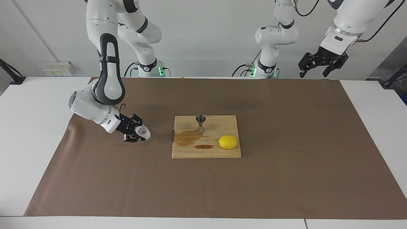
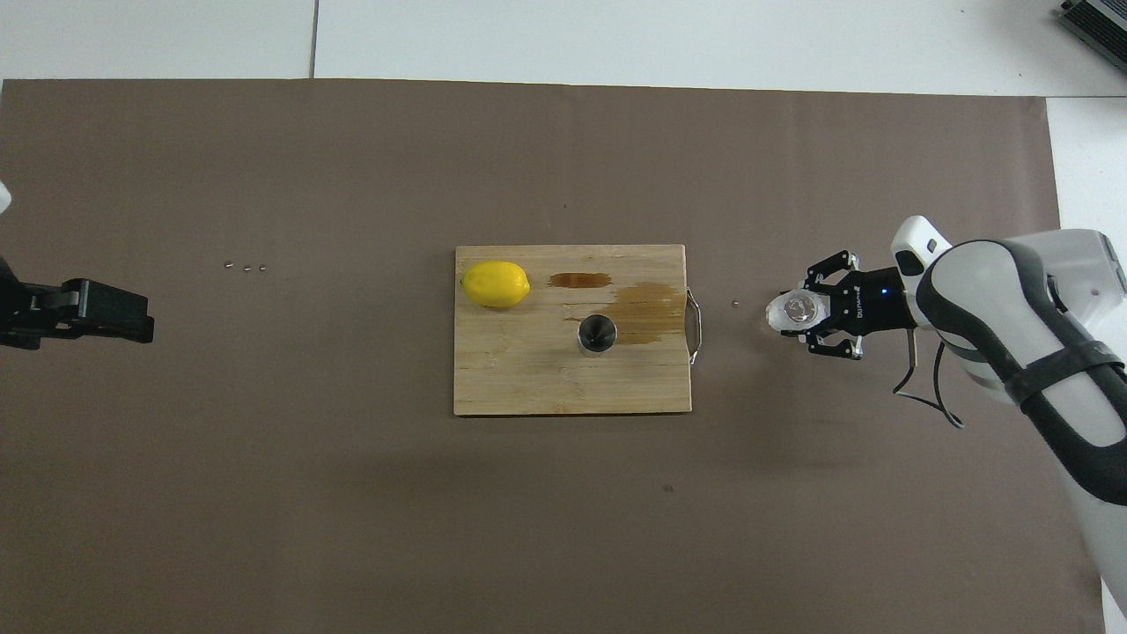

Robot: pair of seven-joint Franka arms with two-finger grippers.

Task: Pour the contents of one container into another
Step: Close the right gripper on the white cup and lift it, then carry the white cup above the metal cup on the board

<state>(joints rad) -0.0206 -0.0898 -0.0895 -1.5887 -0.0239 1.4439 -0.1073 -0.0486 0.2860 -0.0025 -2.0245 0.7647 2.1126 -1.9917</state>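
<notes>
The right hand (image 1: pixel 140 133) (image 2: pixel 806 310) is low over the brown paper (image 1: pixel 286 178) (image 2: pixel 352 493) that covers the worktop (image 1: pixel 28 127) (image 2: pixel 616 35), toward the right arm's end. Its fingers are squeezed on the glass cup (image 1: pixel 143 131) (image 2: pixel 791 311). The cup is small, clear and bumpy. It looks a bit tipped, with its open top turned toward the cutting board (image 1: pixel 206 152) (image 2: pixel 528 379). I cannot tell if the cup is touching the paper or just off it.

The wooden cutting board lies in the middle of the worktop, close to the cup but not touching it. A thin metal handle (image 1: pixel 171 136) (image 2: pixel 696 328) sticks out from the board's edge that faces the cup.

The metal jigger (image 1: pixel 200 123) (image 2: pixel 597 334) stands up straight on the board, on the side nearer the robots. It is shiny and thin in the middle. Next to it on the wood are two dark wet spots (image 1: pixel 189 138) (image 2: pixel 647 308).

A yellow lemon (image 1: pixel 228 142) (image 2: pixel 496 283) lies on the board too, at the corner away from the robots and toward the left arm's end. It does not touch the jigger.

Three tiny bits (image 2: pixel 246 267) lie in a row on the paper toward the left arm's end.

The left hand (image 1: pixel 320 65) (image 2: pixel 106 310) hangs high in the air near the worktop's edge at the left arm's end. Its fingers are spread apart and it holds nothing. That arm is waiting.
</notes>
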